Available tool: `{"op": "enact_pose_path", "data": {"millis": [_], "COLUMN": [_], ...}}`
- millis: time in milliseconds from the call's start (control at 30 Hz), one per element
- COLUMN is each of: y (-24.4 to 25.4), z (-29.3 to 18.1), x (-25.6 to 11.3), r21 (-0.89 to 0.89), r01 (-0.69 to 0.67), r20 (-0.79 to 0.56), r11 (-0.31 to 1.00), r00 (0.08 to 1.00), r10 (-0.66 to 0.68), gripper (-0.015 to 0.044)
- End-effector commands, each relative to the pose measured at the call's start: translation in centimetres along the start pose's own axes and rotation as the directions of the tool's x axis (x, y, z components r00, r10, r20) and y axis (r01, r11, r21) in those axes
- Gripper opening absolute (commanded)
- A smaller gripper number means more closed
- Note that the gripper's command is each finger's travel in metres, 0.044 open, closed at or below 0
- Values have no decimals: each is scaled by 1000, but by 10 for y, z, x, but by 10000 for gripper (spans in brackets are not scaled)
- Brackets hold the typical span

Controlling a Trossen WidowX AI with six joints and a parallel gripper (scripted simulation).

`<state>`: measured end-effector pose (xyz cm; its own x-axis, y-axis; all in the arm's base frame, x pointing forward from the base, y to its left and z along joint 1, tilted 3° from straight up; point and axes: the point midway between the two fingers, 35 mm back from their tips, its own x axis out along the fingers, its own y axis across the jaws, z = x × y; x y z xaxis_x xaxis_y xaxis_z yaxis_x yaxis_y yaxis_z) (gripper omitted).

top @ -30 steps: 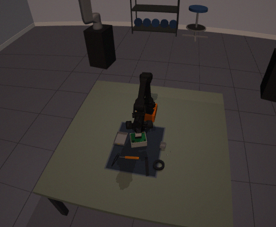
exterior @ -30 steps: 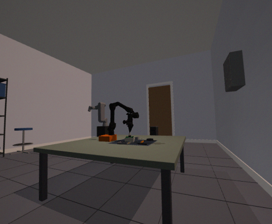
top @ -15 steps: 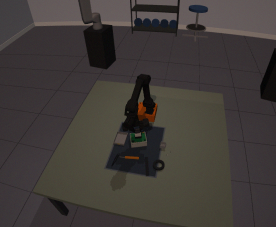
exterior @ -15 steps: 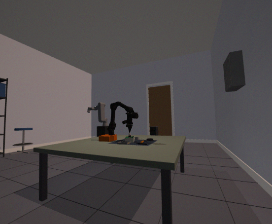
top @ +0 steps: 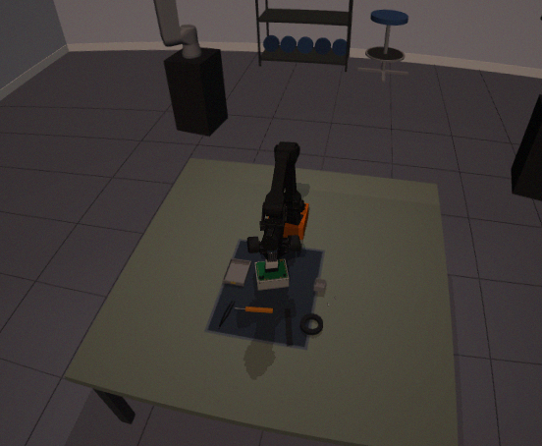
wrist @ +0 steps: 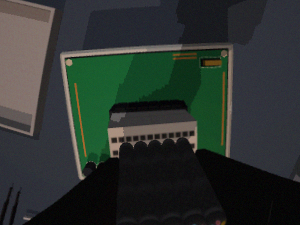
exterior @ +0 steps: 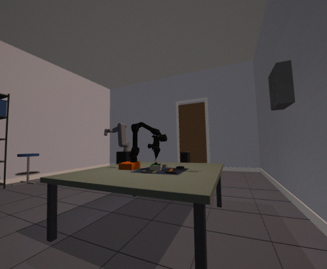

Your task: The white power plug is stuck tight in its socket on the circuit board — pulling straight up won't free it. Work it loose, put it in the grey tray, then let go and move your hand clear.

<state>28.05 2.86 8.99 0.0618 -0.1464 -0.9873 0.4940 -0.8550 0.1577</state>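
The white plug (top: pixel 271 264) (wrist: pixel 150 131), with dark wires running up from it, is at the black socket (top: pixel 271 269) (wrist: pixel 150 105) on the green circuit board (top: pixel 282 273) (wrist: pixel 97 79). My gripper (top: pixel 272 257) (exterior: pixel 156 158) (wrist: pixel 157 163) points down over the board and is shut on the plug, one finger on each side. The socket's rear edge shows behind the plug. How deep the plug sits is hidden. The shallow grey tray (top: pixel 238 272) (wrist: pixel 25 61) is empty and lies left of the board in the top view and the wrist view.
An orange screwdriver (top: pixel 259 309), black tweezers (top: pixel 226 314), a dark strip (top: pixel 289 328) and a black ring (top: pixel 311 324) lie in front of the board. A small pale block (top: pixel 320 286) is to its right. The orange base (top: pixel 295 231) (exterior: pixel 129 165) of my arm is behind.
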Motion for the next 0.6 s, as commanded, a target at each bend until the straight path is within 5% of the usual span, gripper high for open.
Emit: {"op": "enact_pose_path", "data": {"millis": [0, 333, 567], "y": [1, 21, 13], "z": [1, 1, 1], "x": [-9, -10, -11], "r21": [-3, -8, -6], "r01": [16, 240, 146], "r20": [-21, -19, -21], "r11": [1000, 971, 989], "r00": [1000, 971, 989], "r10": [-16, -240, -146], "gripper": [0, 0, 0]}}
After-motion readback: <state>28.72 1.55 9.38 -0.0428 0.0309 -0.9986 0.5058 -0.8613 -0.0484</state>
